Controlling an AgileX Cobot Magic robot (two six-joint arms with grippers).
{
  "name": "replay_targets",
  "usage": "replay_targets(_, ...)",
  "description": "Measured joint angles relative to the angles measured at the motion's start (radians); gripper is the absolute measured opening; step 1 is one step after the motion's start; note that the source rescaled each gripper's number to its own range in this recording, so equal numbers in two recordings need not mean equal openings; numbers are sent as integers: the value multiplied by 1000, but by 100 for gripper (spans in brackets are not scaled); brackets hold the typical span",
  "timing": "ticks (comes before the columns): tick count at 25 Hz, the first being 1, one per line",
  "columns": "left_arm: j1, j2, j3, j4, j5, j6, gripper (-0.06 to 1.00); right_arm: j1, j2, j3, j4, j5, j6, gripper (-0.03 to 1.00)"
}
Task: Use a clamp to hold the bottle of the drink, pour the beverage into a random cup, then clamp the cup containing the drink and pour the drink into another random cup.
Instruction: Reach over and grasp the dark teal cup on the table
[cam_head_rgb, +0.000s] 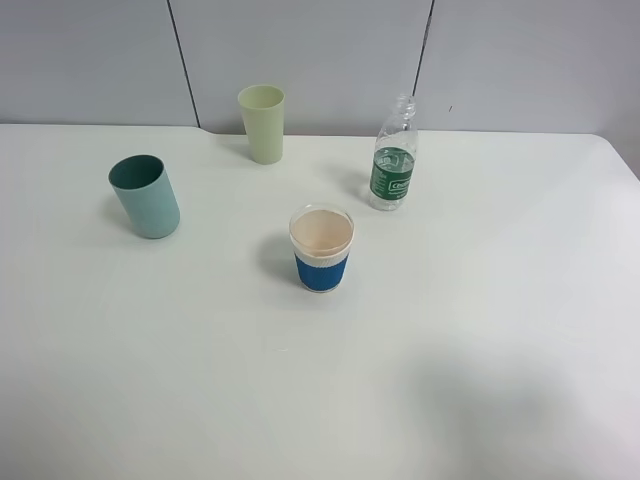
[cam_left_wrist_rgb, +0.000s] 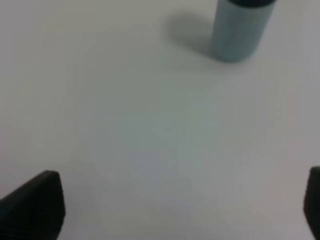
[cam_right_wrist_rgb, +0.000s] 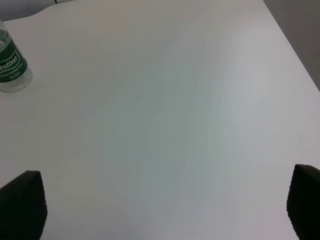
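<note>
The bottle (cam_head_rgb: 393, 160), clear with a dark green label and no cap, stands upright at the back right of the table; the right wrist view catches its lower part (cam_right_wrist_rgb: 11, 67). The teal cup (cam_head_rgb: 146, 196) stands at the left, and its dark inside hides whether it holds any drink. It also shows in the left wrist view (cam_left_wrist_rgb: 239, 27), some way ahead of my left gripper (cam_left_wrist_rgb: 180, 202), which is open over bare table. My right gripper (cam_right_wrist_rgb: 165, 202) is open too, well away from the bottle. Neither arm appears in the high view.
A pale yellow-green cup (cam_head_rgb: 262, 122) stands at the back centre. A paper cup with a blue sleeve (cam_head_rgb: 322, 250) stands in the middle of the white table (cam_head_rgb: 480, 330). A grey panelled wall runs behind the far edge.
</note>
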Motion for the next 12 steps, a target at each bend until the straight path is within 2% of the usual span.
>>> replay_targets(3, -11, 96, 0, -5, -2, 30, 82, 0, 0, 0, 0, 0, 0, 100)
replay_targets(12, -206, 304, 0, 13, -4, 34, 82, 0, 0, 0, 0, 0, 0, 100)
